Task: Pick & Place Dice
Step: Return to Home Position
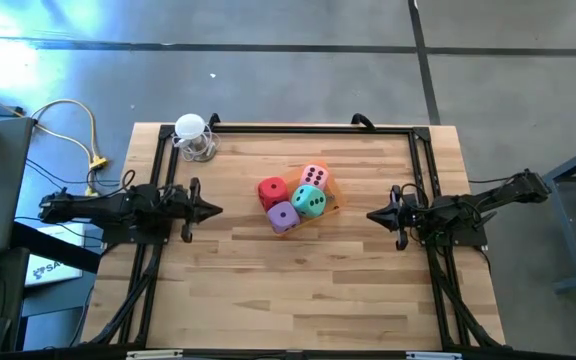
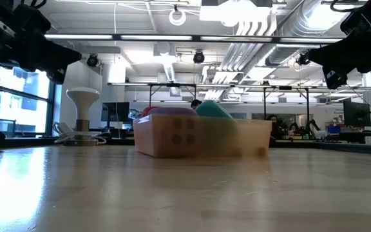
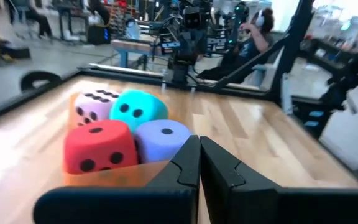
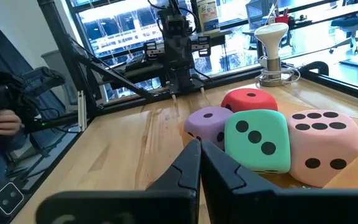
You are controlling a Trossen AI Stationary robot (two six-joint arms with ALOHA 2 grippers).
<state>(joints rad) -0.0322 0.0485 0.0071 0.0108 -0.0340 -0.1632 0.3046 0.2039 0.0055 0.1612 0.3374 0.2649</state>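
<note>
Four dice sit bunched together at the table's middle: red (image 1: pixel 273 191), pink (image 1: pixel 314 177), teal (image 1: pixel 309 200) and purple (image 1: pixel 284 216). They rest in a shallow translucent orange tray (image 2: pixel 243 138). My left gripper (image 1: pixel 218 210) is shut and points level at the dice from the table's left, well short of them; in its wrist view the gripper (image 3: pixel 199 143) faces the red die (image 3: pixel 98 146) and the purple die (image 3: pixel 163 140). My right gripper (image 1: pixel 370 214) is shut too, level, at the table's right, a short way from the teal die (image 4: pixel 257 140).
A white stand with a coiled cable (image 1: pixel 194 137) sits at the table's far left corner. A black frame (image 1: pixel 308 128) runs along the table's edges. Bare wood lies between each gripper and the dice. People sit in the room beyond (image 3: pixel 260 31).
</note>
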